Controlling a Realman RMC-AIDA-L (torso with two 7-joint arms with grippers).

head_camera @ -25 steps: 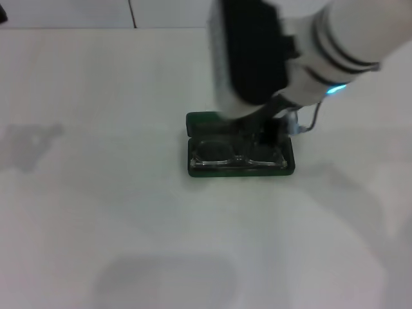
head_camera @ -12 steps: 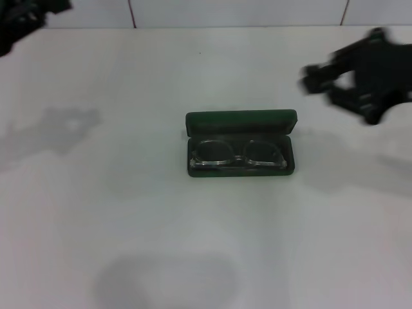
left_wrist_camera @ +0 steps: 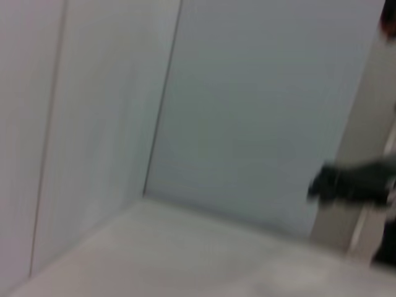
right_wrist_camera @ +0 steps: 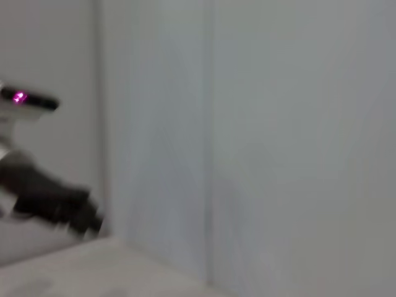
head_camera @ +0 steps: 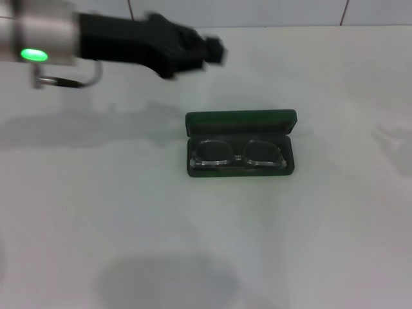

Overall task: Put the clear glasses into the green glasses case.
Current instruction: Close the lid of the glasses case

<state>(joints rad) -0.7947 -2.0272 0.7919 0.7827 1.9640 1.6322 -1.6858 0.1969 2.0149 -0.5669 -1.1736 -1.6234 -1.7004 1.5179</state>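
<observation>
The green glasses case (head_camera: 241, 122) lies open in the middle of the white table, its lid standing up at the back. The clear glasses (head_camera: 238, 154) lie inside it, lenses facing up. My left gripper (head_camera: 209, 51) hovers blurred above the table, behind and to the left of the case, apart from it; the right wrist view shows it too (right_wrist_camera: 74, 213). My right gripper is out of the head view. A dark blurred shape far off in the left wrist view looks like my right gripper (left_wrist_camera: 346, 184).
The white table (head_camera: 129, 225) spreads wide around the case. A tiled wall (head_camera: 257, 11) runs along its far edge. My left arm (head_camera: 45, 38), with a green light on it, reaches in from the far left.
The right arm, over the case a second ago, pulled away to the right and left the head view. The left arm swung in from the far left. Case and glasses stayed put.
</observation>
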